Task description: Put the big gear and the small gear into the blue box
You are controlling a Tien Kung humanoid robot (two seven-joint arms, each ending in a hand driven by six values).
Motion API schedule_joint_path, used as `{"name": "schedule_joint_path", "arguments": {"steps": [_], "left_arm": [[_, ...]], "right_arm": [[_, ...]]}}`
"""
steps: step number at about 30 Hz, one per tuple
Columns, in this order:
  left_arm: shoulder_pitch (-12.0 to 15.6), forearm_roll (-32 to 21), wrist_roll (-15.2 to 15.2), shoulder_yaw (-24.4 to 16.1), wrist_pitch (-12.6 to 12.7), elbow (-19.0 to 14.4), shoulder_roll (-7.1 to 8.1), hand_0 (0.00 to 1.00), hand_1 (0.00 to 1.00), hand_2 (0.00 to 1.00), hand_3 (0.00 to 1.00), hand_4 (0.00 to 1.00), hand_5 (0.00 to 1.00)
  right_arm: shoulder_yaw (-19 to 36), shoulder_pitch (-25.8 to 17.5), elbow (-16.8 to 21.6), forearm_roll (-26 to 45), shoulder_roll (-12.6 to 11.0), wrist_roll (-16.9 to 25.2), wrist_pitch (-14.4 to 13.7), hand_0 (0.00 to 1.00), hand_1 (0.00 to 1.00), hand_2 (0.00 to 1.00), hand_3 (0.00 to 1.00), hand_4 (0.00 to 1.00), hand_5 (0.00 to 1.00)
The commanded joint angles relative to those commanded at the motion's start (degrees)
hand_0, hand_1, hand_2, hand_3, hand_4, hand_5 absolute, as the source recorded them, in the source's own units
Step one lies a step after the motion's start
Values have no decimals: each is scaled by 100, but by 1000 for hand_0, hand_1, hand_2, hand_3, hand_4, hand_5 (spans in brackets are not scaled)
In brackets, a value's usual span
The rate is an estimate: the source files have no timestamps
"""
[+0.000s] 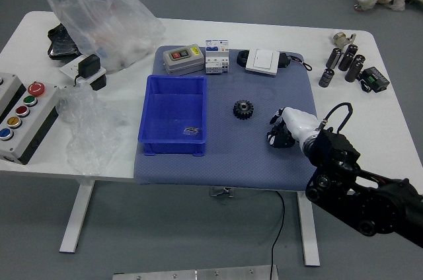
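Observation:
A blue box (173, 111) stands open on the left half of the grey-blue mat, with a small shiny metallic piece (192, 131) on its floor. To the box's right, one black toothed gear (243, 109) lies flat on the mat. My right hand (299, 123), white-backed, is low over the mat's right part, a short way right of that gear and apart from it. Dark shapes show at the hand's front end; whether a second gear is among them cannot be told. My left arm is out of view.
Behind the box lie a grey device (183, 59), a blue-and-white carton (217, 57) and a black item with a white block (263, 61). Dark cylinders (347, 57) stand at the back right. Plastic bags (109, 22) and a button panel (30, 113) occupy the left.

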Motion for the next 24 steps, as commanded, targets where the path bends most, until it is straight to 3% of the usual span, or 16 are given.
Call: {"name": "schedule_joint_path", "arguments": {"steps": [24], "left_arm": [[26,27,10,-34,-1,0,3,613,470,507,650,668,355]], "right_arm": [[177,225,174,-296,9,196,-181,223,412,504,669,340,16]]}}
